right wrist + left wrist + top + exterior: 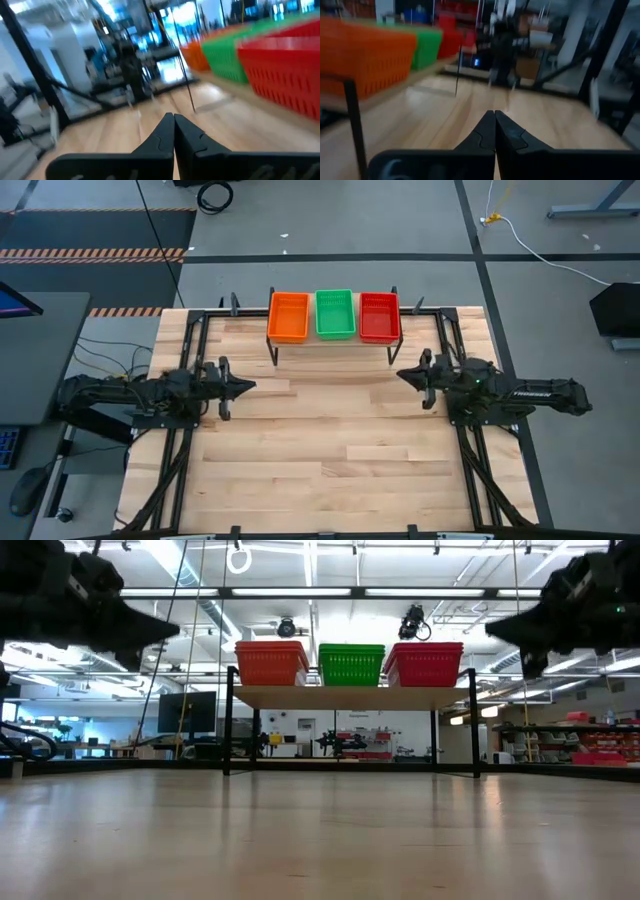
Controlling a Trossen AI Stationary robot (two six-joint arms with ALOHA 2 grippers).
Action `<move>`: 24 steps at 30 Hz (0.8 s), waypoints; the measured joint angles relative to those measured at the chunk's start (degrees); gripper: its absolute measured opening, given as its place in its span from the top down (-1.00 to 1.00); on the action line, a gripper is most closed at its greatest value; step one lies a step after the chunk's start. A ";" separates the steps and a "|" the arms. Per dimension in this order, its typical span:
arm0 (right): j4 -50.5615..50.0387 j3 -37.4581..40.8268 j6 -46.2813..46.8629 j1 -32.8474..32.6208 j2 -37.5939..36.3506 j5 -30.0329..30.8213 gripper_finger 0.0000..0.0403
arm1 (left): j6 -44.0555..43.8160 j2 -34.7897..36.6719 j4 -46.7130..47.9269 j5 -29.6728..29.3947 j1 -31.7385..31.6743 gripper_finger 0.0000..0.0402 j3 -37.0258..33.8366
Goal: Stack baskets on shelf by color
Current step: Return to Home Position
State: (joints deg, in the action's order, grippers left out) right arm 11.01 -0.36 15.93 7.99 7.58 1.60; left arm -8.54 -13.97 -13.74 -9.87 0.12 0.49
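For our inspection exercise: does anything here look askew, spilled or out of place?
Nothing stands out: orange baskets, green baskets and red baskets sit squarely on the shelf; left gripper and right gripper are shut, clear of them.

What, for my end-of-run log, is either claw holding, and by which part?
Nothing. The left claw and right claw are both shut and empty, away from the stacked plastic mesh baskets.

Open wood runs across the middle and near edge of the bench (330,465), giving free passage. At the far edge stands the shelf (350,697), its top filled by orange baskets (289,317), green baskets (335,314) and red baskets (379,316), with open space between its legs. The left tool (247,387) and right tool (403,374), fingers pressed together, reach in from the side edges, well apart.
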 joint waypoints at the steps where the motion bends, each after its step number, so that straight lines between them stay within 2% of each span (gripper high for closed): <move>1: 1.93 0.00 0.15 0.00 -0.44 -0.14 0.98 | -0.22 0.01 -1.85 0.00 0.01 1.00 0.00; 4: 4.86 0.00 0.98 0.00 -1.38 -1.42 0.98 | 0.02 -0.01 -4.84 -0.02 0.04 1.00 0.00; 9: 2.10 0.00 0.91 -0.01 -1.06 -6.60 0.98 | 3.20 -0.01 -5.22 -0.01 0.04 0.91 -0.02; 16: 1.35 0.00 2.35 -0.02 -0.71 -7.85 0.95 | 3.22 -0.01 -5.24 0.00 0.04 0.80 -0.04; 24: 1.35 0.00 2.40 -0.02 -0.71 -7.80 0.93 | 2.14 -0.03 -5.24 0.00 0.04 0.84 -0.04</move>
State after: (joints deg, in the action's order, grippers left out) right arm 12.36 -0.36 18.32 7.97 6.87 -6.20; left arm -6.39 -14.00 -18.98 -9.87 0.16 0.45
